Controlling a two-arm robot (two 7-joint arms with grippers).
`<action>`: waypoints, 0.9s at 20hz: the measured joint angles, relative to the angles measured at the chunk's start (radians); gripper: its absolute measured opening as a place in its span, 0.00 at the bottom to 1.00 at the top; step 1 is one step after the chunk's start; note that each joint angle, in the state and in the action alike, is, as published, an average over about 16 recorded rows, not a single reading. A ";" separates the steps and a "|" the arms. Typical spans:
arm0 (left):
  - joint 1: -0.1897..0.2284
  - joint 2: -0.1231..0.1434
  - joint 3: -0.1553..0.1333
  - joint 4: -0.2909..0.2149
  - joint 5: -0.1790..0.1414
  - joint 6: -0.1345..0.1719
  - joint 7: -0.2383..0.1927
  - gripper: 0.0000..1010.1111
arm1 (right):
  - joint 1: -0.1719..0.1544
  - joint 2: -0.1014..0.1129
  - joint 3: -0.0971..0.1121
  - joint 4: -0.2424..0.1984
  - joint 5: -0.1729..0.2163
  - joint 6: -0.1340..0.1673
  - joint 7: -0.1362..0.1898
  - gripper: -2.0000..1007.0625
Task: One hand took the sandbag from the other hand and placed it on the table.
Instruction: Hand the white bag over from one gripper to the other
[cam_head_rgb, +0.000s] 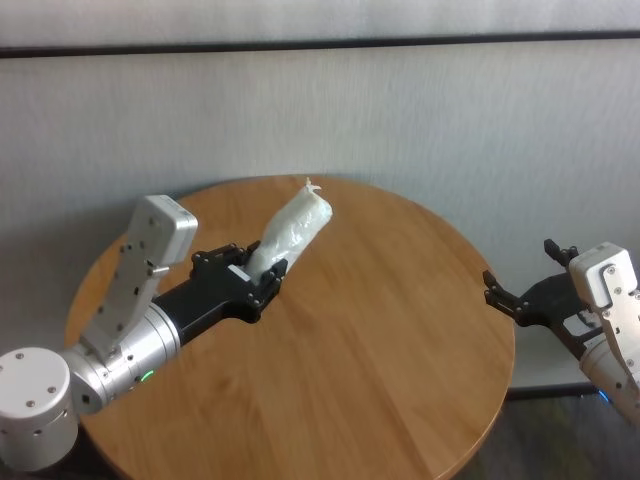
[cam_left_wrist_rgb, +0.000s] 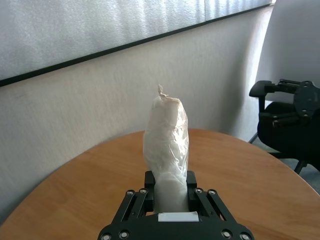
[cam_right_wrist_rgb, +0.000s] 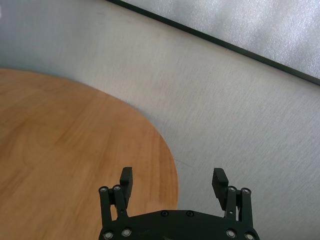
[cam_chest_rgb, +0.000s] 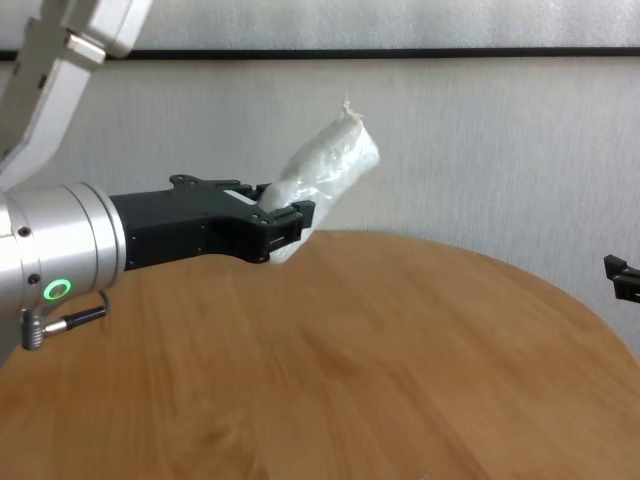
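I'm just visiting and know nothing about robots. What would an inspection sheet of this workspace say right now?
Surface: round wooden table, light brown grain.
Job's things: white sandbag held above the table, tilted, twisted tip up and away from the robot.
Clutter: nothing seen.
Hands: left hand, green ring on its wrist, shut on the sandbag's lower end; right hand open, holding nothing, off the table's right edge.
Cables: short plug and lead at the left wrist.
Surroundings: pale wall; black office chair.
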 joint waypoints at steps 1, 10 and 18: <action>-0.001 0.002 0.003 -0.002 -0.003 -0.004 -0.004 0.38 | 0.000 0.000 0.000 0.000 0.000 0.000 0.000 1.00; -0.006 0.017 0.029 -0.024 -0.025 -0.027 -0.028 0.38 | 0.000 0.000 0.000 0.000 0.000 0.000 0.000 1.00; -0.011 0.022 0.053 -0.043 -0.037 -0.034 -0.037 0.38 | 0.000 0.000 0.000 0.000 0.000 0.000 0.000 1.00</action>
